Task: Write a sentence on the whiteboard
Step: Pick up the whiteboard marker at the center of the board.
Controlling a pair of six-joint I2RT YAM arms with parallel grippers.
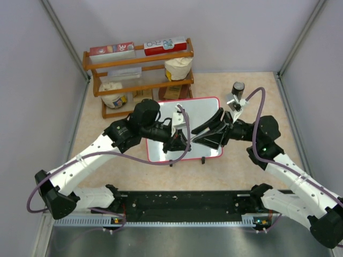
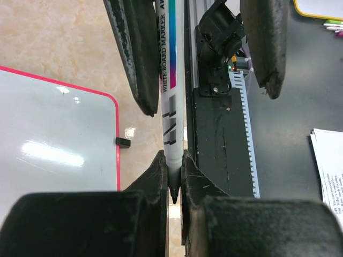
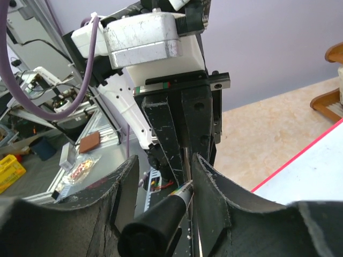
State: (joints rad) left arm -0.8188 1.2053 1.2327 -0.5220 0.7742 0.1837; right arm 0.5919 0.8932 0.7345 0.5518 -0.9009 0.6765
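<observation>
1. The tabletop [image 1: 252, 171] carries the whiteboard [image 1: 199, 110] at its middle, towards the far edge. The board's long axis runs roughly left to right. No writing shows on the parts that are visible.
2. The left arm [image 1: 91, 155] reaches in from the near-left corner. The right arm [image 1: 289, 171] bends in from the near-right. They meet nose to nose above the board's near half, so the board lies below both.
3. The left claw [image 2: 172, 176] is clamped tight on the tapered end of a marker [image 2: 172, 107]. The nib points back into the claw, away from any writing surface.
4. The right claw [image 3: 163, 176] stands partly open and straddles the marker's barrel. One finger lies against the barrel and the other stands apart from it, so it has no grip.
5. The marker's long axis runs from one claw straight into the other. The coming move likely turns on the right claw closing along that line to take the marker.
6. In the left wrist view, one rounded board corner and its clip foot [image 2: 122, 142] lie just left of the marker.
</observation>
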